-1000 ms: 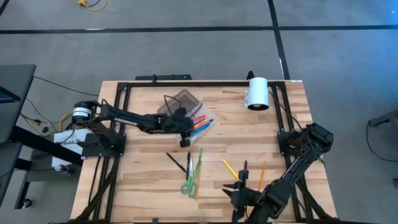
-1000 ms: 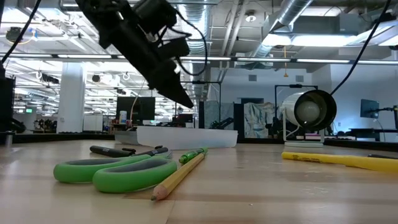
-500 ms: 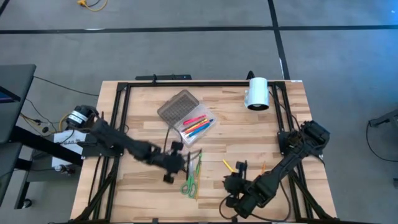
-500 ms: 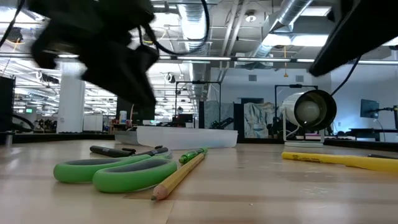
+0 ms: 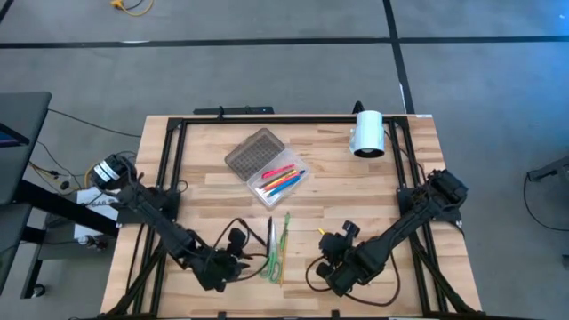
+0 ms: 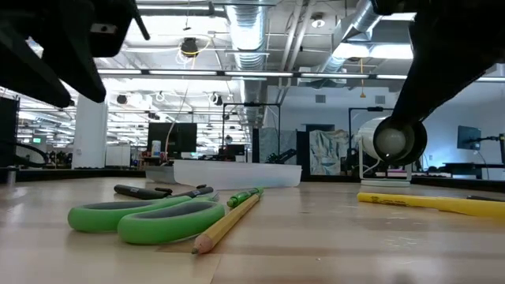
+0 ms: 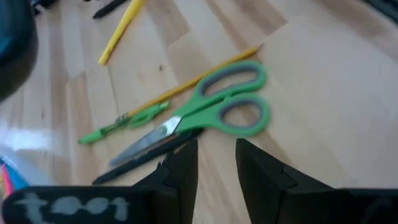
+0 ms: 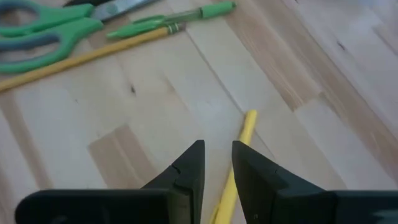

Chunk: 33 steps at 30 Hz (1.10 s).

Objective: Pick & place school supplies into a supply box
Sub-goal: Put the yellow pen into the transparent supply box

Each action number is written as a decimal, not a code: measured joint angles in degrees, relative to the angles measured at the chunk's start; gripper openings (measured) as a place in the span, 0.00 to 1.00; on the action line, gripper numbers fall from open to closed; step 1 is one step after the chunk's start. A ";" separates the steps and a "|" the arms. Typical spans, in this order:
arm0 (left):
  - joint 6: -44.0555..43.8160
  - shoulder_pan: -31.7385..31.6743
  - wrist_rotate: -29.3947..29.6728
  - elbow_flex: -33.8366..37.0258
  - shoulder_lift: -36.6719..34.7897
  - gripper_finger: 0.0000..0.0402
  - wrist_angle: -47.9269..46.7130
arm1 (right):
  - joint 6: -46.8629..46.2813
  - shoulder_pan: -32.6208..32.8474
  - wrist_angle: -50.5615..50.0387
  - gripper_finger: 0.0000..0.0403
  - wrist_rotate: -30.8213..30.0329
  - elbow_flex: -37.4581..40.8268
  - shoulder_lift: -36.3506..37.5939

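The supply box (image 5: pixel 281 180) lies open in the middle of the table with coloured pens in its clear tray. Its grey dotted lid (image 5: pixel 252 152) is flat beside it. Green-handled scissors (image 7: pixel 217 115), a yellow pencil (image 7: pixel 186 84), a green pen (image 7: pixel 124 121) and a black pen (image 5: pixel 269 233) lie near the front edge. My left gripper (image 7: pixel 216 163) hovers open just left of the scissors (image 5: pixel 269 264), with nothing between its fingers. My right gripper (image 8: pixel 217 163) is open above a yellow pen (image 8: pixel 239 146), which shows through the gap, apart from the fingers.
A white cylinder (image 5: pixel 366 133) lies on its side at the back right. A black frame (image 5: pixel 267 119) runs along the table's far edge and both sides. Bare wood lies between the box and the loose supplies (image 5: pixel 222 209).
My left gripper has swung from over the supply box toward the table's near edge, rolling as it went, and now sits beside the scissors. My right gripper has moved lower and toward the table's far edge, tipped further down and rolled at the wrist. No object has moved.
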<state>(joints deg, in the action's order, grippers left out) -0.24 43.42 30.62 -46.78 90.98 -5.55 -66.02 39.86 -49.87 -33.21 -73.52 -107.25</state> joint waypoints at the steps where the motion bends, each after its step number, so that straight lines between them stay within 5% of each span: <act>1: -0.72 0.24 0.61 0.00 0.00 0.24 -0.89 | 0.00 0.00 -0.18 0.19 0.03 0.00 -0.45; 13: -3.99 0.45 2.25 -0.02 0.00 0.24 -3.57 | -5.55 0.55 2.66 0.19 0.50 9.10 -0.77; 33: -4.06 0.41 3.18 -0.04 0.00 0.24 -3.50 | -7.67 -1.37 7.74 0.19 0.62 9.55 -0.73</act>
<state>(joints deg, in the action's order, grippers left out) -4.29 43.83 33.80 -46.83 90.98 -9.05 -73.68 38.49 -42.13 -32.59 -63.96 -107.98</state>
